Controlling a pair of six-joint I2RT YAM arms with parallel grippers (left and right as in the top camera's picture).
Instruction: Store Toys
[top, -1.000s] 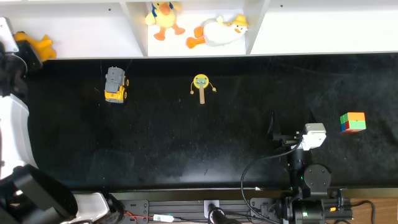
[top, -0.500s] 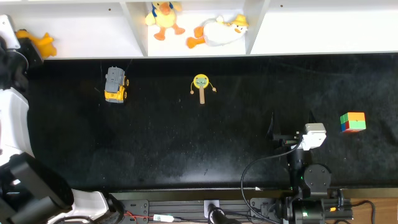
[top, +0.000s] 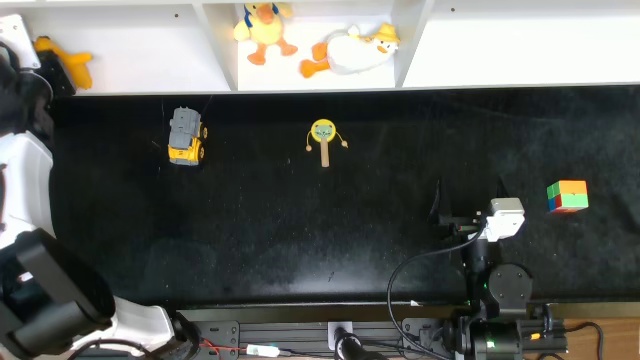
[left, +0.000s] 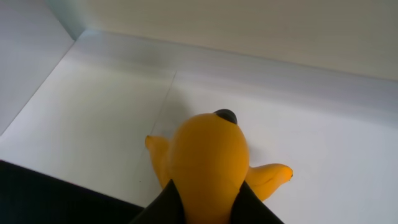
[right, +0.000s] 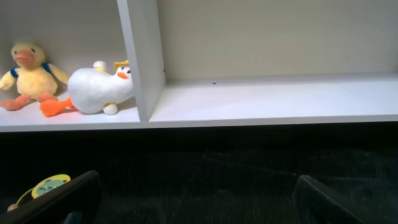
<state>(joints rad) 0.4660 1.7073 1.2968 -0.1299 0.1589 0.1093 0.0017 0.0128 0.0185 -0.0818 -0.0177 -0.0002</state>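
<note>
In shelf (top: 150, 60): yellow duck (top: 265, 25), white duck (top: 350, 50); orange toy (left: 208, 165), seemingly set down there, gripped by left fingers (left: 163, 206). Outstanding on bench (top: 300, 230) before shelf: truck (top: 186, 135), rattle (top: 323, 138), cube (top: 567, 196); right fingers (right: 62, 194) wide apart.

Top overhead; left wrist close inside shelf (left: 93, 106); right wrist low, facing same shelf.

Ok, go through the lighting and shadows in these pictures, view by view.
Left wrist view: the orange plush toy throws a soft grey shadow on the white shelf floor behind it. Right wrist view: the shelf bays are evenly lit, while the black mat below stays dim. Top view: the mat shows a faint speckled sheen, with no hard glare.
</note>
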